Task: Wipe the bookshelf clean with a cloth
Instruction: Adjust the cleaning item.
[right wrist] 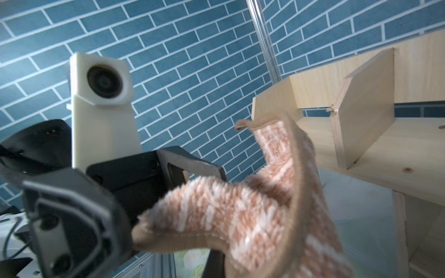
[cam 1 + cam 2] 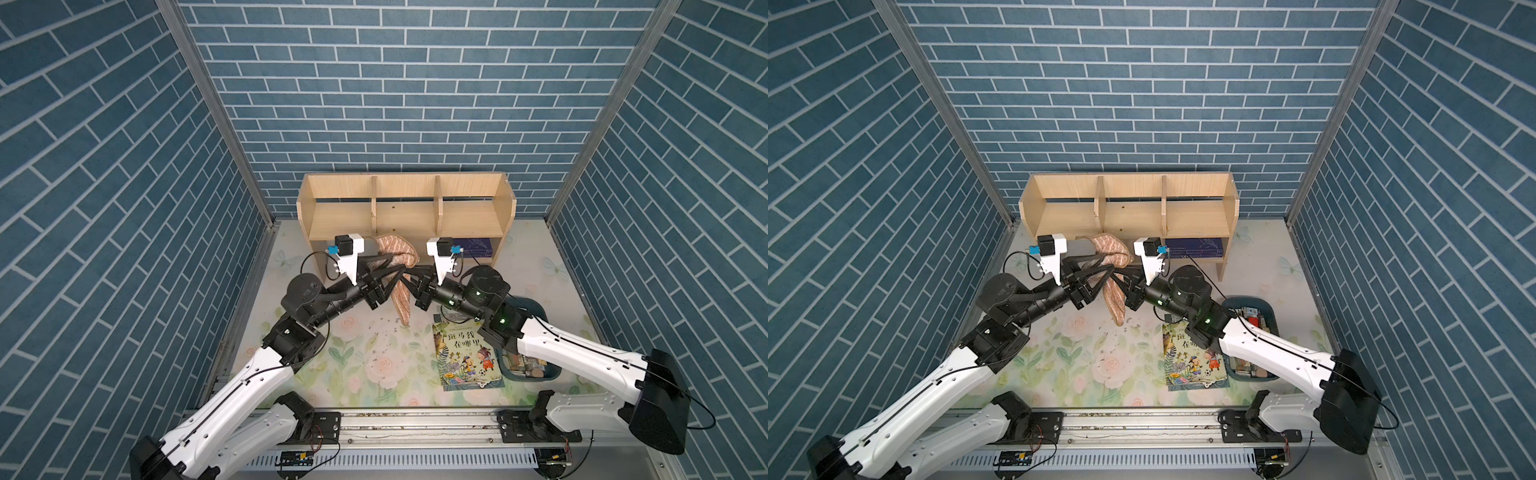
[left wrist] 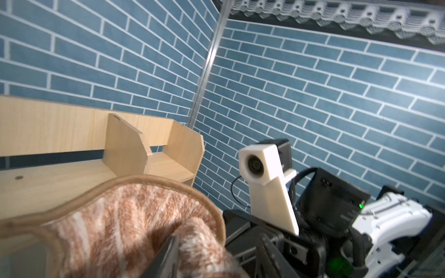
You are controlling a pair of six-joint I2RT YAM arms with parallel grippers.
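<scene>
Cloth (image 2: 398, 252): fuzzy tan/cream stripes, hemmed edge, bunched w/ tail drooping. R gripper (image 2: 409, 276) pinches it. L gripper (image 2: 392, 269) alongside, part open.

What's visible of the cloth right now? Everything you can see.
The cloth is a fluffy tan-and-cream striped rag with a plain tan hem. It is held up, bunched, between both arms in front of the bookshelf. One lobe stands up near the upper tier's front edge; a long tail hangs down. The right gripper is shut on it; the left gripper straddles it, part open.
</scene>
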